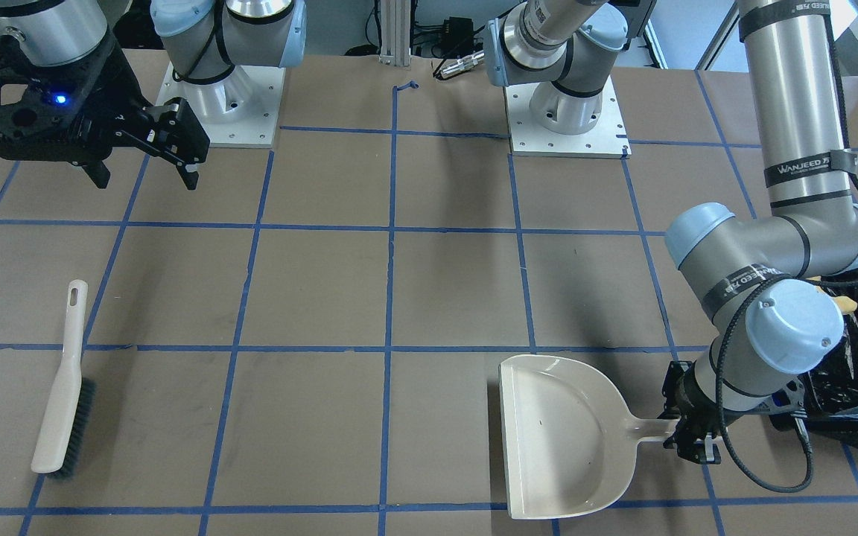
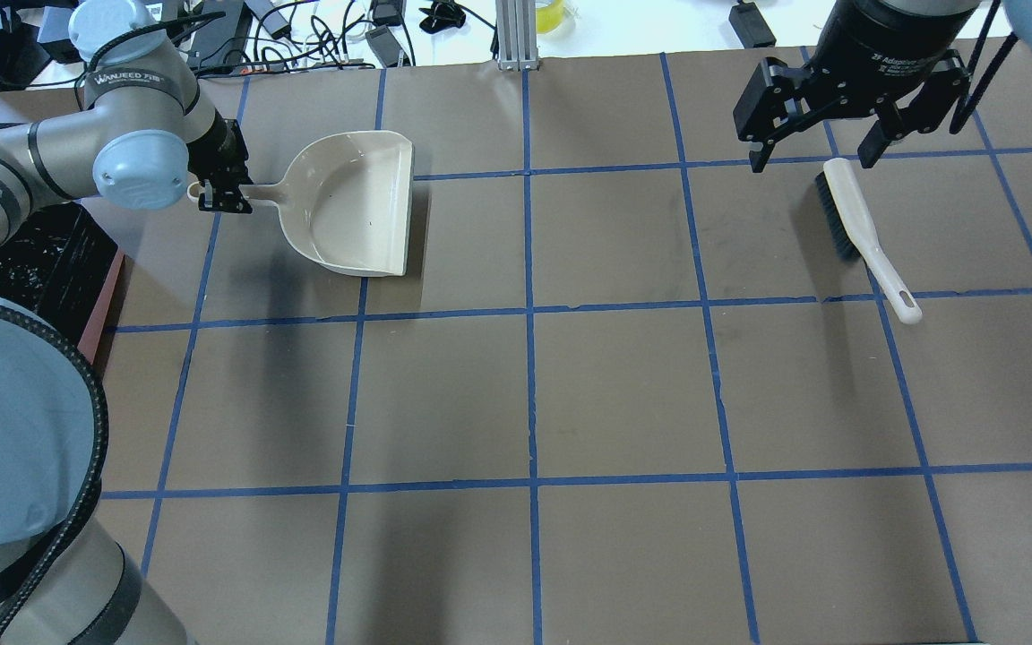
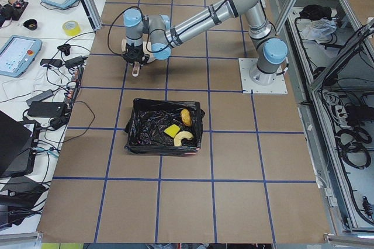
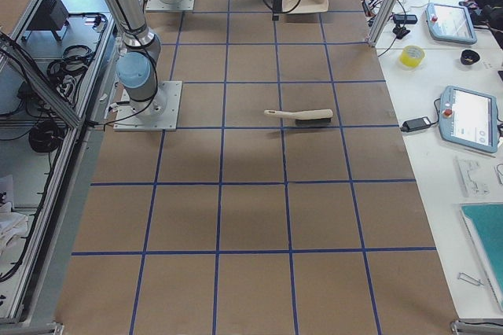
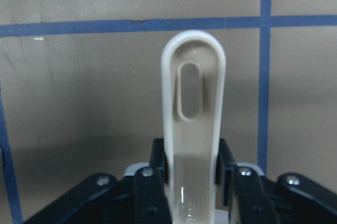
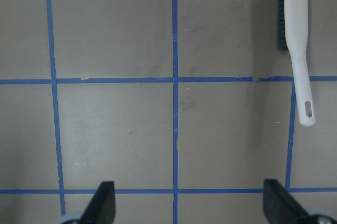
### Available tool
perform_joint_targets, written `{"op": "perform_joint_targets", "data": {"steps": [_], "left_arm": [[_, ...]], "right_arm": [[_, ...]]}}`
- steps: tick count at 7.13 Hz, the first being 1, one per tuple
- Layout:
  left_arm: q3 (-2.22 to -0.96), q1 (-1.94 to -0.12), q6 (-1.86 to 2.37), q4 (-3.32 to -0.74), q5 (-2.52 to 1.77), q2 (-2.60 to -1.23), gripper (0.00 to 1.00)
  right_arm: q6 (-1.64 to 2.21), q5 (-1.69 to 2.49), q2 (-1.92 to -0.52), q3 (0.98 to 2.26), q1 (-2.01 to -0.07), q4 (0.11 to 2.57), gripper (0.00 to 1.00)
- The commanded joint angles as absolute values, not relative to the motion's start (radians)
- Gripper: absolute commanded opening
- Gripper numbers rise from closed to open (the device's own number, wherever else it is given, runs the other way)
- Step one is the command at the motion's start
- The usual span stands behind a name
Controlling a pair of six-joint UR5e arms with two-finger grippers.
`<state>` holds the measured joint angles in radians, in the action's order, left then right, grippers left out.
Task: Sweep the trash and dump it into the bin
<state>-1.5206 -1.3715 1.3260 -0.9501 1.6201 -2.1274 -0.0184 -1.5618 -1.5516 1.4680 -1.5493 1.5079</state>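
All three bits of trash are sitting in the bin (image 3: pixel 135 121), on the crinkly black liner: the lumpy brown potato thing (image 3: pixel 186 117), the flat yellow sponge scrap (image 3: pixel 172 130) and the curved orange-cream crust piece (image 3: pixel 183 138), bunched together on one side of it. The bin is at the left end of the counter (image 2: pixel 623 385), just beside the left arm's elbow. A bit further along on the far left is the beige dustpan (image 2: pixel 355 202), and the left pincer (image 2: pixel 222 195) is clamped tight on its handle, with the hanging hole sticking out past the fingers in the wrist view. Way over on the far right the brush (image 2: pixel 865 233) lies flat with its bristles on their side, and the right pincer (image 2: pixel 812 159) hangs off to the left of it, spread wide and gripping nothing. The left arm has a black band reading "WANJEED" (image 2: pixel 126 79); the right pincer's body has a label starting "2F Adaptive", the rest too small to read
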Motion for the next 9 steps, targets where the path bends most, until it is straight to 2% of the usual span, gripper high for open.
{"op": "perform_joint_targets", "data": {"steps": [1, 6, 9], "left_arm": [[-1.517, -1.371, 1.327, -0.951, 1.625, -2.141, 0.00], [-1.526, -1.371, 1.333, -0.951, 1.624, -2.155, 0.00], [-1.534, -1.371, 1.339, -0.951, 1.628, -2.154, 0.16]], "right_arm": [[-0.018, -1.562, -1.551, 1.468, -1.549, 1.508, 1.00], [-0.018, -1.562, -1.551, 1.468, -1.549, 1.508, 1.00], [-0.018, -1.562, -1.551, 1.468, -1.549, 1.508, 1.00]]}}
